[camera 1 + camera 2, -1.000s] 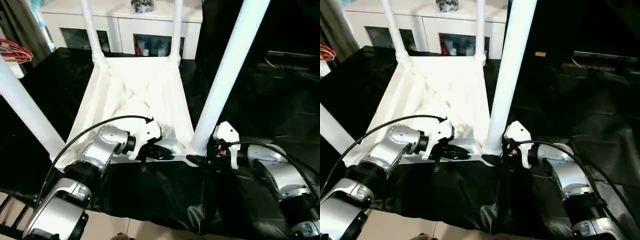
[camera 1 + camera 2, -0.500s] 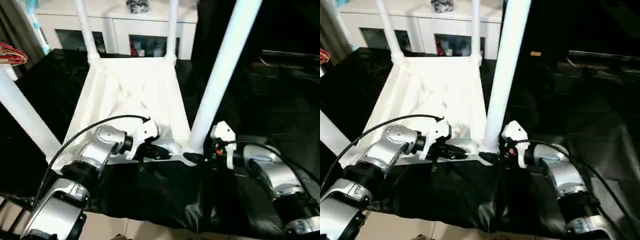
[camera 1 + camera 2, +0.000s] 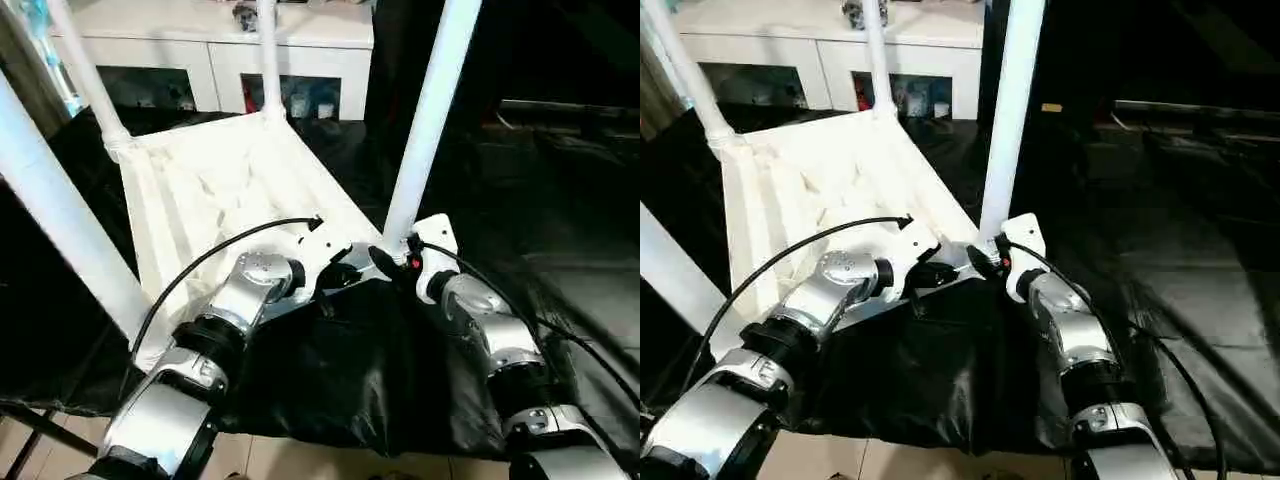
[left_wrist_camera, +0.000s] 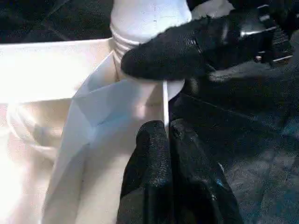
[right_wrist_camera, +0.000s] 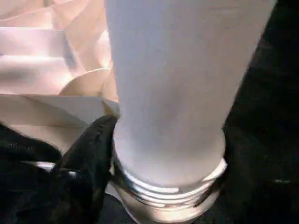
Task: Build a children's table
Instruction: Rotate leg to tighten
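Black sheeting [image 3: 340, 370] over the work surface, nearest the robot, beneath both silver forearms. Just beyond, left gripper [image 4: 164, 140] with fingers pressed together, pinching the thin near rim of the children's table [image 3: 200, 190], which lies upside down on the sheeting, ribbed underside up. Beside it, right gripper [image 3: 392, 262] spread around the base of the near right leg [image 3: 425, 120], one black finger [image 4: 163, 56] laid across the threaded collar where leg meets corner socket; grasp wide, apparently bearing on the leg rather than free of it. Near left leg [image 3: 60, 210] and two far legs [image 3: 268, 55] upright in their sockets. Farthest back, white cabinet [image 3: 220, 60] with glass-fronted compartments. Likely risks: thread left partly exposed, hence a loose or crooked leg; thin rim slipping from the narrow pinch if the leg is twisted hard, letting the top skid across the slick sheeting.
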You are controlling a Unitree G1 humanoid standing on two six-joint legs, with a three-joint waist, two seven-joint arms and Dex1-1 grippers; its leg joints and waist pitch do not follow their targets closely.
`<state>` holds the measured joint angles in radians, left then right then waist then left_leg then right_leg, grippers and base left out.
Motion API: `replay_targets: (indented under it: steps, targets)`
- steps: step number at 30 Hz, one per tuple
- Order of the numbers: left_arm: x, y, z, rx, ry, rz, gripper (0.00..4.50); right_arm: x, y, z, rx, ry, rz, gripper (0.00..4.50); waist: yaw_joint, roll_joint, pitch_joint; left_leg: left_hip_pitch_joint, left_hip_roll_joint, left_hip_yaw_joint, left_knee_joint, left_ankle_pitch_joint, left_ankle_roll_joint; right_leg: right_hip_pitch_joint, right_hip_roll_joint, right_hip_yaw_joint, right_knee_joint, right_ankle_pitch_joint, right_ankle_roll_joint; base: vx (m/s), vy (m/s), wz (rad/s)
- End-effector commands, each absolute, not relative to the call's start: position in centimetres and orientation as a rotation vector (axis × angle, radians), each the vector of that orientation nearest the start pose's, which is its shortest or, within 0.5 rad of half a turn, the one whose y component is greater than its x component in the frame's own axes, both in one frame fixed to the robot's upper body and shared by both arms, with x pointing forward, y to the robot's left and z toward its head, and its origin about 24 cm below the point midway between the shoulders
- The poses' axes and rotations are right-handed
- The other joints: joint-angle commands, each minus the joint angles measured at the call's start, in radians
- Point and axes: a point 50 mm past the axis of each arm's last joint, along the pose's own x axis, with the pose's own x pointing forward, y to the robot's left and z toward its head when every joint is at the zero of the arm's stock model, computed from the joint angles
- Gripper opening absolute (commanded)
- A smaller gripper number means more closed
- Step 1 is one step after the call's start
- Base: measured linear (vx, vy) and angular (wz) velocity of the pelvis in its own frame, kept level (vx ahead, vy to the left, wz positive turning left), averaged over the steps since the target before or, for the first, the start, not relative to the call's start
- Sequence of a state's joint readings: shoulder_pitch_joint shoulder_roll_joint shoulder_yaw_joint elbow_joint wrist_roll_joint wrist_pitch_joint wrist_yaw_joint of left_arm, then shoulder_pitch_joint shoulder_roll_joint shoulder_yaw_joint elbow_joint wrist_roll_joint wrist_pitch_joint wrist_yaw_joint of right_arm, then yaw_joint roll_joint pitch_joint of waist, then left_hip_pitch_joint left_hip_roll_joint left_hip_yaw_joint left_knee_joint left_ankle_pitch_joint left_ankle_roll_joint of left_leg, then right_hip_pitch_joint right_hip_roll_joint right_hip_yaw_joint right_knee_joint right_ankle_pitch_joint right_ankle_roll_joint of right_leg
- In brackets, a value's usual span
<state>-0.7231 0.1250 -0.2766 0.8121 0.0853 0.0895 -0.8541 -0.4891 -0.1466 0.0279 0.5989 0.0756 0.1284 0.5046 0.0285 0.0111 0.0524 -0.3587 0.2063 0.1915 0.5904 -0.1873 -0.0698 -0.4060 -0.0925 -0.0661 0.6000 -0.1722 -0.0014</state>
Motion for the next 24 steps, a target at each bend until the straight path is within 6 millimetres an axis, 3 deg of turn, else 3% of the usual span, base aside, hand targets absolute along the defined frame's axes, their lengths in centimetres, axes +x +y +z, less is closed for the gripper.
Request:
replay_targets:
  steps: [1,2,5,7,10,17,21,24]
  targets:
    - [32.7,5.2,4.4,0.364,0.326,-1.254,0.00,32.6,-10.4,3.9,-0.025,0.241,0.743,3.66,0.007,-0.016,-0.061,-0.005,0.016,-0.014,-0.077,-0.275,0.044,0.049,-0.048,0.034,-0.091,-0.370,-0.171,0.000,0.000,0.00]
    - [32.7,5.2,4.4,0.364,0.326,-1.254,0.00,32.6,-10.4,3.9,-0.025,0.241,0.743,3.82,0.007,-0.016,-0.061,-0.005,0.016,-0.014,-0.077,-0.275,0.044,0.049,-0.048,0.034,-0.091,-0.370,-0.171,0.000,0.000,0.00]
    - [32.1,6.8,4.1,0.355,0.344,-1.313,0.00,32.1,-12.1,4.4,-0.075,0.229,0.818,3.93,0.017,-0.016,-0.066,0.002,0.020,-0.006,-0.069,-0.206,0.065,0.048,-0.048,0.040,-0.077,-0.232,-0.225,0.021,-0.005,0.02]
    - [32.0,7.3,4.1,0.351,0.346,-1.336,0.00,31.8,-12.7,4.5,-0.092,0.232,0.858,3.93,0.021,-0.013,-0.068,-0.002,0.021,-0.007,-0.069,-0.172,0.078,0.054,-0.047,0.039,-0.066,-0.166,-0.243,0.000,0.000,0.00]
    - [31.5,8.5,4.4,0.351,0.338,-1.414,0.00,30.2,-14.3,4.5,-0.149,0.280,1.031,3.93,0.031,-0.016,-0.069,0.001,0.021,-0.004,-0.064,-0.154,0.102,0.056,-0.044,0.039,-0.060,-0.113,-0.262,0.000,0.000,0.00]
    - [31.2,9.8,4.8,0.361,0.354,-1.505,0.00,28.6,-15.6,4.5,-0.186,0.346,1.208,3.93,0.045,-0.008,-0.062,0.006,0.027,-0.002,-0.071,-0.228,0.065,0.050,-0.048,0.040,-0.072,-0.247,-0.236,0.000,0.000,0.00]
    - [30.7,10.3,5.1,0.337,0.370,-1.581,0.00,28.5,-15.7,4.9,-0.178,0.356,1.245,3.67,0.046,-0.014,-0.063,0.005,0.027,-0.003,-0.072,-0.227,0.054,0.050,-0.048,0.040,-0.072,-0.259,-0.231,0.000,0.000,0.00]
    - [30.6,10.5,5.2,0.337,0.384,-1.597,0.00,28.2,-15.5,4.9,-0.176,0.368,1.280,3.49,0.051,-0.012,-0.065,0.005,0.028,-0.003,-0.070,-0.199,0.060,0.050,-0.048,0.040,-0.067,-0.219,-0.239,0.000,0.000,0.00]
